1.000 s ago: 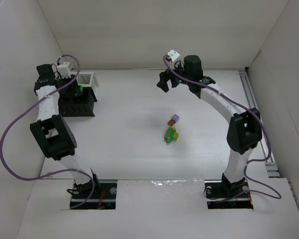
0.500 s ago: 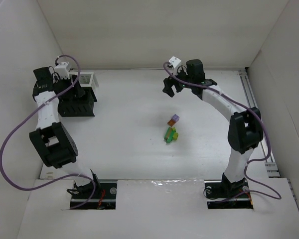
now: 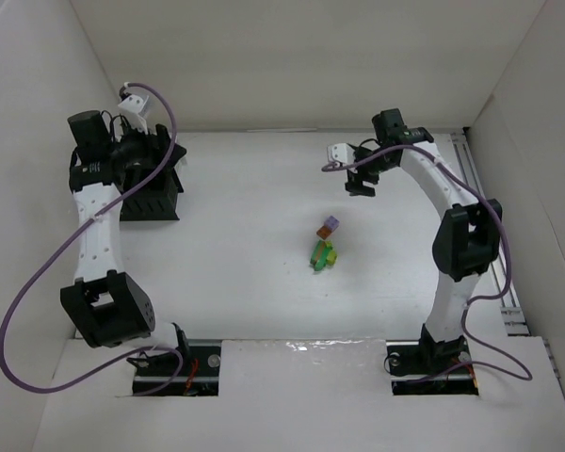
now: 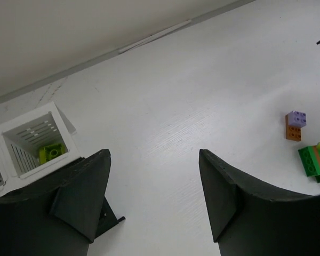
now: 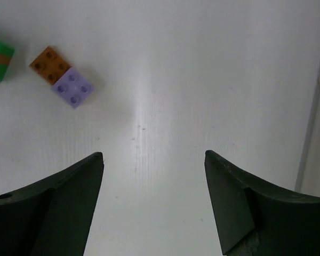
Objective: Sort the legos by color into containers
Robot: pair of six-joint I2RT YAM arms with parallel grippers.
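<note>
The table (image 3: 235,282) is carrying everything, and the rack (image 3: 149,196) is sitting at its far left. My left claw (image 4: 153,154) is hanging just over the rack's right side, fingers spread wide with nothing between them. My right claw (image 5: 153,154) is hovering well to the right of the rack, likewise spread wide and gripping nothing, and looking down on bare table beside the loose bricks.

One yellow-green brick (image 4: 52,153) is lying at the bottom of a white-rimmed compartment of the rack, so I am judging the sorting as begun but barely. I cannot tell what the rack's other compartments are holding.

The rest are waiting well to the right of the rack, out on the open table. There is a green clump (image 4: 312,160) with a yellow-green bit on it. Just beside that is a purple brick (image 4: 297,118) touching an orange one (image 4: 292,132). None of these is in the rack, so I am reckoning most of the job is left.
</note>
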